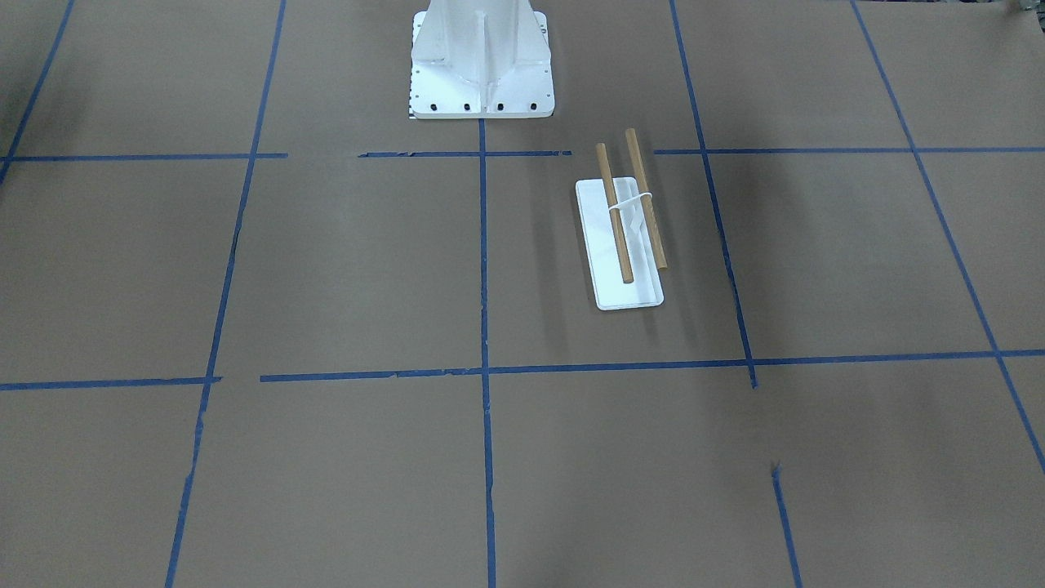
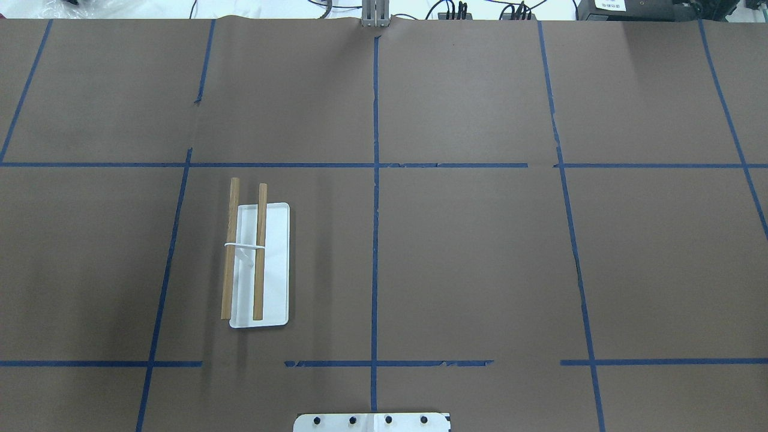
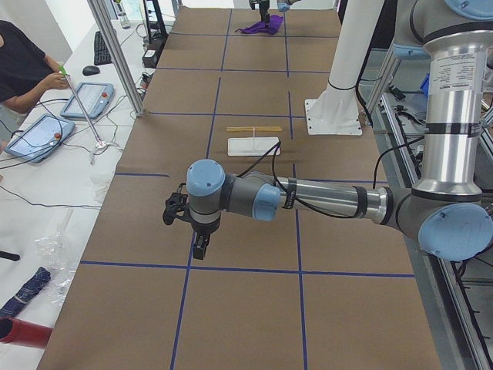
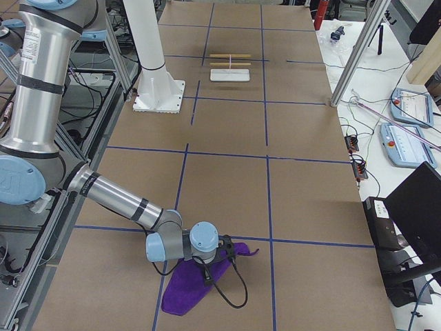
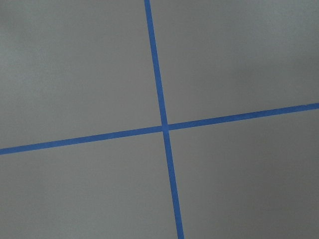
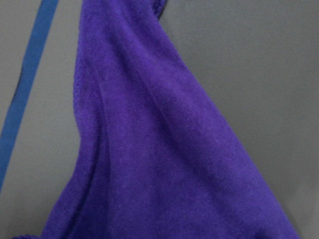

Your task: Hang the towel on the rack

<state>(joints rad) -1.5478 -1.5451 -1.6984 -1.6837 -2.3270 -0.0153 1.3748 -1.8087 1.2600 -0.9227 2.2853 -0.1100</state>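
The rack (image 1: 622, 245) is a white base with two wooden bars above it; it also shows in the overhead view (image 2: 273, 264) and both side views (image 3: 253, 146) (image 4: 229, 74). The deep-purple towel (image 4: 189, 289) lies crumpled on the table at the robot's right end, far from the rack, and fills the right wrist view (image 6: 159, 149). My right gripper (image 4: 206, 274) points down onto the towel; I cannot tell whether it is open or shut. My left gripper (image 3: 199, 247) hangs over bare table at the left end; I cannot tell its state.
The white robot pedestal (image 1: 482, 65) stands behind the rack. Blue tape lines (image 5: 164, 127) grid the brown table. A metal post (image 3: 119, 54), tablets and an operator (image 3: 23, 62) are beyond the table's edge. A black cable (image 4: 231, 293) loops over the towel.
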